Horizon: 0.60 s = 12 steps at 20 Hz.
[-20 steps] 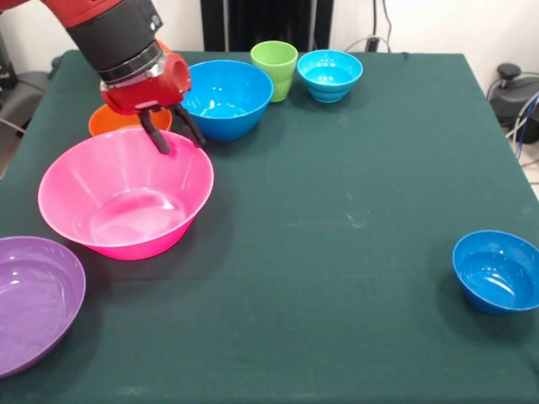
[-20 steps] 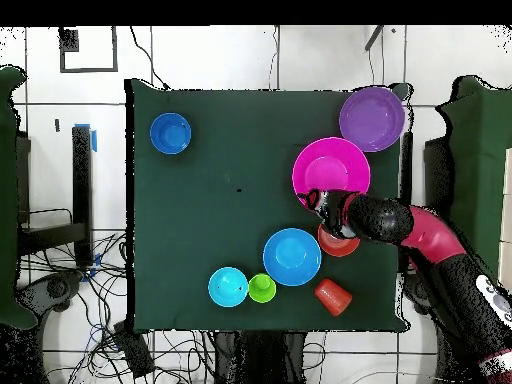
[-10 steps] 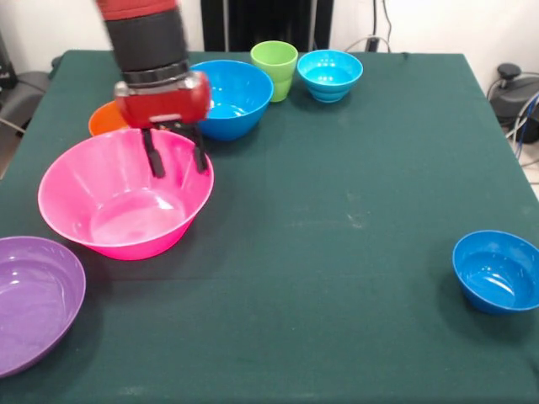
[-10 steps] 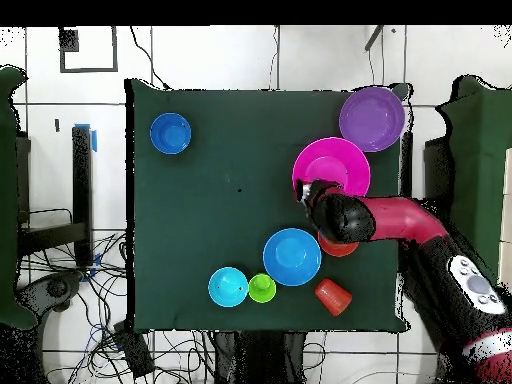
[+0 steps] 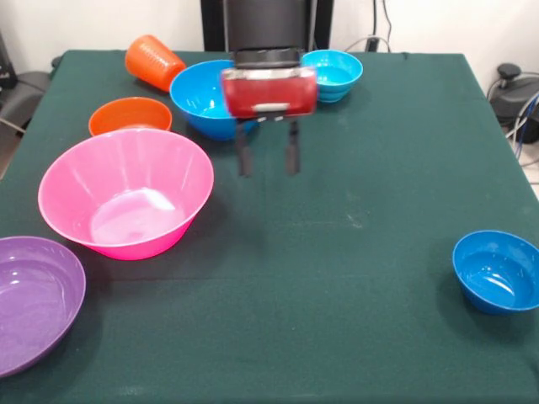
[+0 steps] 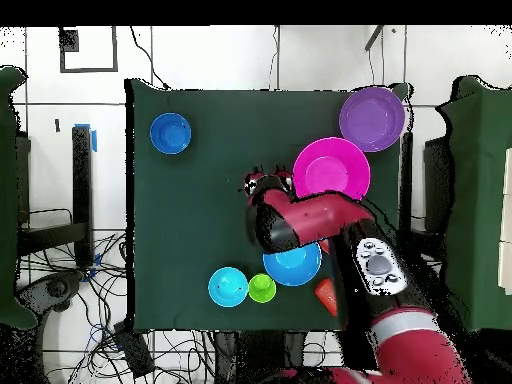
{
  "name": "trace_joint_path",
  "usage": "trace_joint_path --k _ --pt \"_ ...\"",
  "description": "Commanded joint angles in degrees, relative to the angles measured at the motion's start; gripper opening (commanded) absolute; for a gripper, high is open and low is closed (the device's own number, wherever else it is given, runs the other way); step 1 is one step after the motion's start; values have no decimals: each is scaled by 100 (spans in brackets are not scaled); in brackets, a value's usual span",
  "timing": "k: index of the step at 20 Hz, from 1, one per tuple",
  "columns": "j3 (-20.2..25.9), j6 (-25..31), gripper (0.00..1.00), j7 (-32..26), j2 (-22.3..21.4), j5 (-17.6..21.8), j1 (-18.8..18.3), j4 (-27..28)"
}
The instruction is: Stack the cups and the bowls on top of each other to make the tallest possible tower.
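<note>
A green counter (image 5: pixel 379 168) carries scattered plastic bowls and cups; none is stacked. In the front view, from left to right: a wide purple bowl (image 5: pixel 29 299) sits at the counter's near left corner, partly cut off by the picture's edge. Just beyond it stands a big pink bowl (image 5: pixel 126 198), upright and empty. Behind the pink bowl, near the counter's left edge, is a small orange bowl (image 5: pixel 129 115). Toward the far left corner a ribbed orange cup (image 5: pixel 153 61) lies on its side. Next comes a medium blue bowl (image 5: pixel 202 97), partly hidden by the robot's red end effector (image 5: pixel 268 156). The end effector hangs above bare counter near the middle, its two dark fingers (image 5: pixel 244 151) spread apart and gripping nothing. Behind it, by the far edge, sits a small light-blue bowl (image 5: pixel 335 74). The green cup (image 6: pixel 262 288) shows only from overhead, between the light-blue bowl and the medium blue bowl. A small dark blue bowl (image 5: pixel 497 271) stands alone near the counter's right edge.
</note>
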State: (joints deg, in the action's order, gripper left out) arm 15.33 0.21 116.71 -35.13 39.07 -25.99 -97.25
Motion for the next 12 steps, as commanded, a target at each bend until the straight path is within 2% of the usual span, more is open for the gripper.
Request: trace_joint_path --k 1,2,5,7,8,9,12 --pt "-1640 -54 100 1330 -270 -438 893 -363" --pt "-1699 25 100 1345 -322 -514 980 -370" --pt "-1575 144 100 1210 -410 -553 905 -397" --pt "-846 240 100 794 -403 -401 271 -461" --pt "-116 416 100 381 -333 -262 -333 -507" --pt "416 680 100 12 -219 -218 -797 -491" --pt "1479 1460 100 -849 96 -315 -1804 -370"
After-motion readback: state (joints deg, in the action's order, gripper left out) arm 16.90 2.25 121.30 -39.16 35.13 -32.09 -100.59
